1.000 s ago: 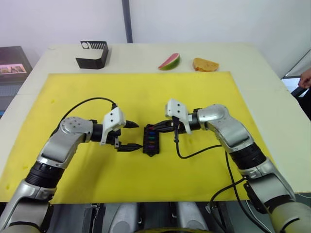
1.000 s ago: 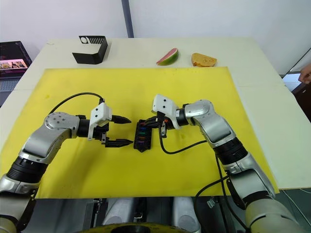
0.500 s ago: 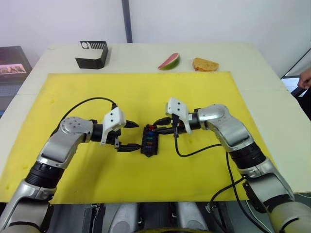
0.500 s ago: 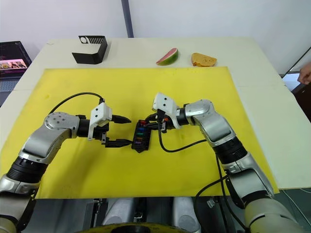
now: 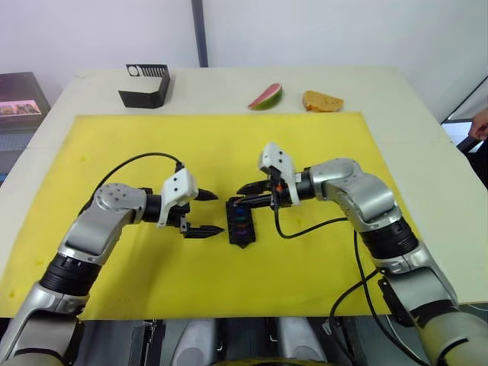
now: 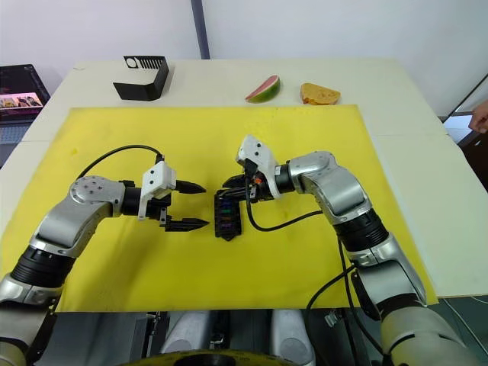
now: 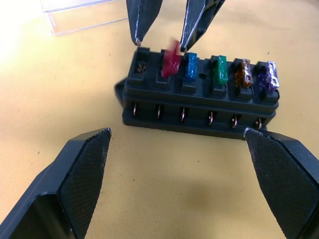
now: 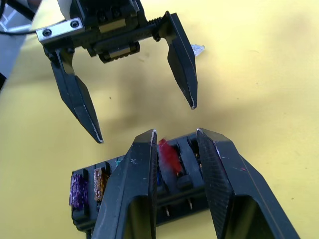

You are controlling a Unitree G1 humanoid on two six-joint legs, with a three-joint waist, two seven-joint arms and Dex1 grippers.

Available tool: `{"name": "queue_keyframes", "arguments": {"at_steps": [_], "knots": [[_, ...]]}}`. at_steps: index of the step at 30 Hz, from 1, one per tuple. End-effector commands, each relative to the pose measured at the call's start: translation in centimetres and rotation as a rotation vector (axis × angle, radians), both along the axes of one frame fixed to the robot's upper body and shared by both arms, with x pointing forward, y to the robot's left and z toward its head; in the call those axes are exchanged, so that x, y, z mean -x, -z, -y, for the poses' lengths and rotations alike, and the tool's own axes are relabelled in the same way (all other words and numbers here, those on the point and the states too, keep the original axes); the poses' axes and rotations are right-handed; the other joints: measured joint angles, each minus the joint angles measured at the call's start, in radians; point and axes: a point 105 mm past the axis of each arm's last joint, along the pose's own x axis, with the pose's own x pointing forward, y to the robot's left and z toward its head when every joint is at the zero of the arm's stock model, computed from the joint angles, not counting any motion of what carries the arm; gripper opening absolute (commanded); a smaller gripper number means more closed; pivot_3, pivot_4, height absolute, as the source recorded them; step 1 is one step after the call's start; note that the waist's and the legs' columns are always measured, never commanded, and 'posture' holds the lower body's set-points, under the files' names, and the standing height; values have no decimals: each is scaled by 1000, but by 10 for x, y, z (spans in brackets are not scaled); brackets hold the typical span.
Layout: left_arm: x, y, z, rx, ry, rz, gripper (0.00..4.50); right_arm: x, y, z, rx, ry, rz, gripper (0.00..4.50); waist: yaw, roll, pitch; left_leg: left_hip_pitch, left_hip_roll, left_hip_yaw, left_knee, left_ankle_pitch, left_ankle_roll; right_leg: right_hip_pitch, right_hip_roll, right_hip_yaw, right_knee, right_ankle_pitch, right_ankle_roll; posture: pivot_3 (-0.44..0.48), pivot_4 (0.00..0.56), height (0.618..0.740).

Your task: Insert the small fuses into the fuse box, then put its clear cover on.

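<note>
Fuse box [image 5: 242,222] on yellow mat [image 5: 114,145], centre of frame, between both claws. Left claw [image 5: 207,213] spread wide, released, just left of box. Right claw [image 8: 173,144] parted over box's end slots; red fuse [image 7: 171,59] tilted between tips, contact unclear. Clear cover [image 7: 84,15] lay beyond box.

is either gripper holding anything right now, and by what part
Neither holds anything. The left gripper is open beside the fuse box. The right gripper is open over the box, jaws straddling the tilted red fuse without clamping it.
</note>
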Motion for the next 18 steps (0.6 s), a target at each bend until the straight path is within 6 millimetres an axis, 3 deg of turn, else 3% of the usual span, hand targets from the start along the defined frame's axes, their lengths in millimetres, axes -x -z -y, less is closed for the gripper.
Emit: {"name": "queue_keyframes", "arguments": {"at_steps": [1,13,18], "knots": [[-2,-12,0,14,2,56,4500,0,0,1,30,-17,71,1339,0,0,0,0,0,0,0,0,0,0,0,0,0,0,0,0,150,740],[0,-11,0,9,4,51,4500,2,-16,4,-21,-19,73,1339,0,0,0,0,0,0,0,0,0,0,0,0,0,0,0,0,150,740],[1,-11,0,11,3,51,4500,7,-13,3,-1,-31,68,1339,0,0,0,0,0,0,0,0,0,0,0,0,0,0,0,0,150,740]]}}
